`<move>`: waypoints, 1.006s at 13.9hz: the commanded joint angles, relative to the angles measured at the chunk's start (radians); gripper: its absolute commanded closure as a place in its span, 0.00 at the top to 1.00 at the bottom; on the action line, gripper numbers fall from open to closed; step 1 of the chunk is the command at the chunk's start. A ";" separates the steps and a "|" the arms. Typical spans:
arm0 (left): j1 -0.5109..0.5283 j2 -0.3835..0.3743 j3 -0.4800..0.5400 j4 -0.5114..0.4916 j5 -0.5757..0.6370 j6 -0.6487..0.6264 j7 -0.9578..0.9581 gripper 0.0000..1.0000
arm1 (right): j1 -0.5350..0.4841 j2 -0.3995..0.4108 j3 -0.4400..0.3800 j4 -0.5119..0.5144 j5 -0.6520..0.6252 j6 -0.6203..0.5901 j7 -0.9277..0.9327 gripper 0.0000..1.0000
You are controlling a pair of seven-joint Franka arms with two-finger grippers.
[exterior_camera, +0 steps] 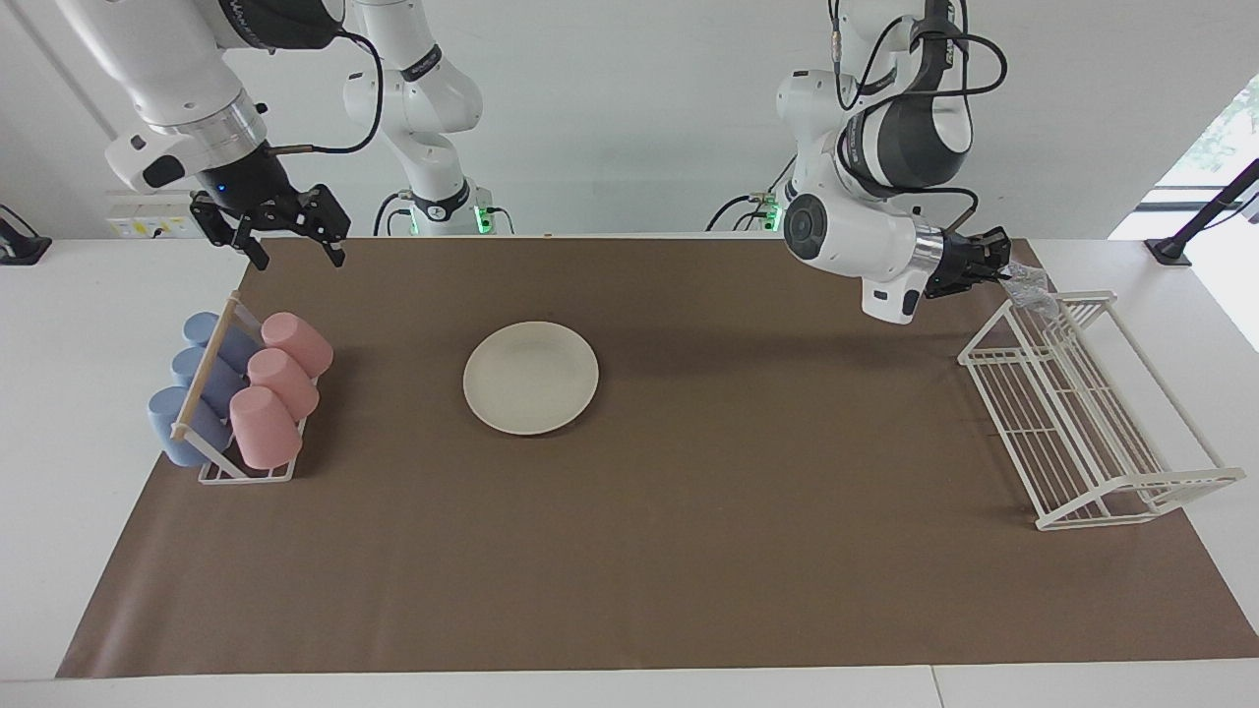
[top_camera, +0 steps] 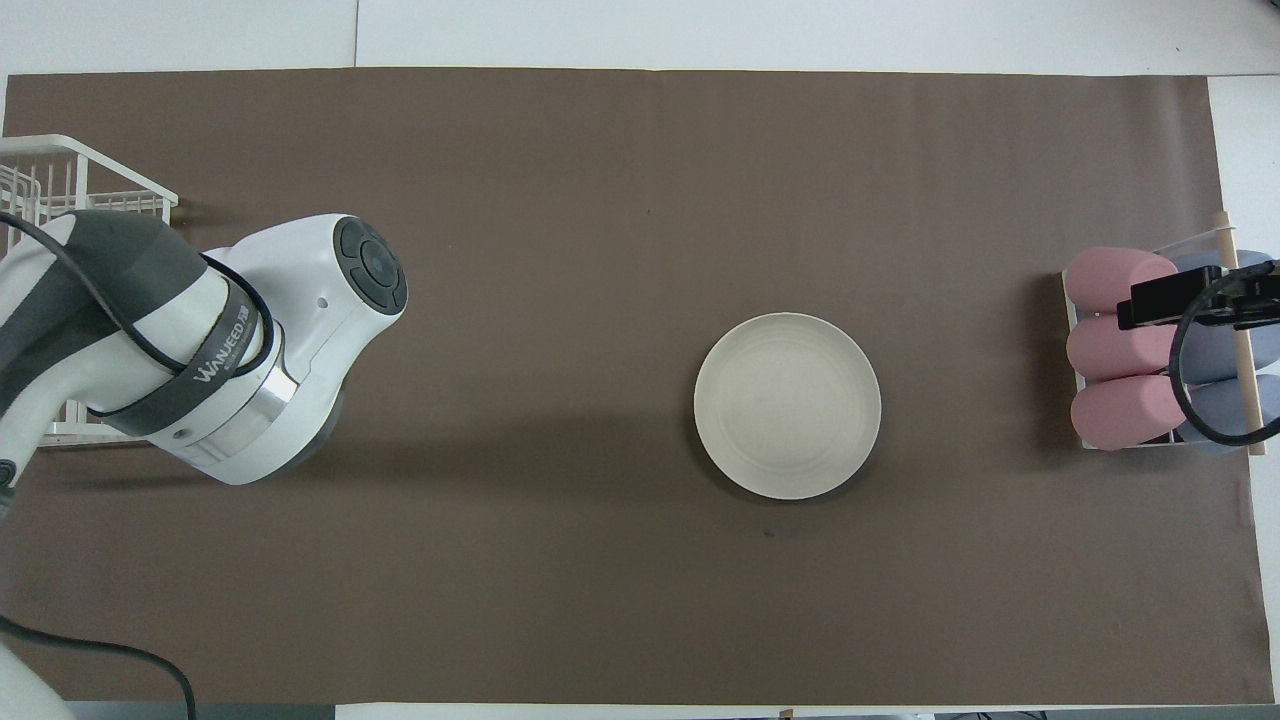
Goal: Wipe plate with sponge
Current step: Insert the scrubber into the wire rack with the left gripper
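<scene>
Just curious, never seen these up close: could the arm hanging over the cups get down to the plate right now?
Probably yes. The right gripper hangs open and empty above the cup rack, and only bare brown mat separates the rack from the plate.

Cream plate (exterior_camera: 531, 378), pink cups (exterior_camera: 278, 387)

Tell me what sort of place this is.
Probably a robotics lab staged as a dishwashing station: two Franka arms at a paper-covered table, a cream plate, a cup rack of pink and blue cups, and a white wire dish rack.
</scene>
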 commanded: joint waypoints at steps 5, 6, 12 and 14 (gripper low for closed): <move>0.105 0.227 0.014 0.104 0.160 0.065 -0.164 0.00 | 0.004 -0.001 0.016 0.002 -0.096 -0.059 -0.020 1.00; 0.109 0.233 0.012 0.105 0.157 0.076 -0.186 0.00 | 0.002 0.000 0.016 0.003 -0.103 -0.054 -0.024 1.00; 0.134 0.235 0.011 0.097 0.083 0.139 -0.281 0.00 | 0.002 -0.001 0.022 0.002 -0.100 -0.056 -0.016 1.00; 0.136 0.235 0.011 0.097 0.071 0.149 -0.281 0.00 | 0.002 -0.001 0.022 0.000 -0.098 -0.054 -0.016 1.00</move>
